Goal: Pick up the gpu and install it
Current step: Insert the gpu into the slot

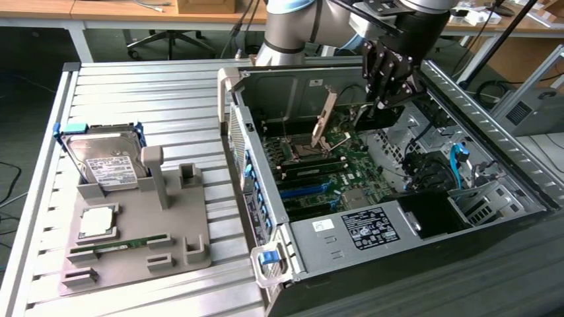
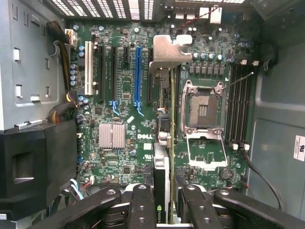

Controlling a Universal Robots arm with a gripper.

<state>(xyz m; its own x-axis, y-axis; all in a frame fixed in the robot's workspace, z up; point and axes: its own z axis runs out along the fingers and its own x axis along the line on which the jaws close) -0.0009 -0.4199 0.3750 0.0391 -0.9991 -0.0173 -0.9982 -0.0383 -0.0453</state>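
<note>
Ribbed grey metal table (image 1: 132, 86) carries an open computer case (image 1: 264, 142) lying on its side. Beside it, on the exterior view's left, sits a grey fixture (image 1: 189, 231) holding a hard drive (image 1: 105, 162) and a green memory stick (image 1: 123, 245). From where I stand, the gripper (image 1: 385, 104) reaches down into the case, clamped on the gpu (image 1: 329, 113). That card stands on edge over the motherboard (image 2: 119, 109), just beside the CPU socket (image 2: 202, 109), its silver bracket toward the case's rear wall. Whether it sits in a slot I cannot tell.
</note>
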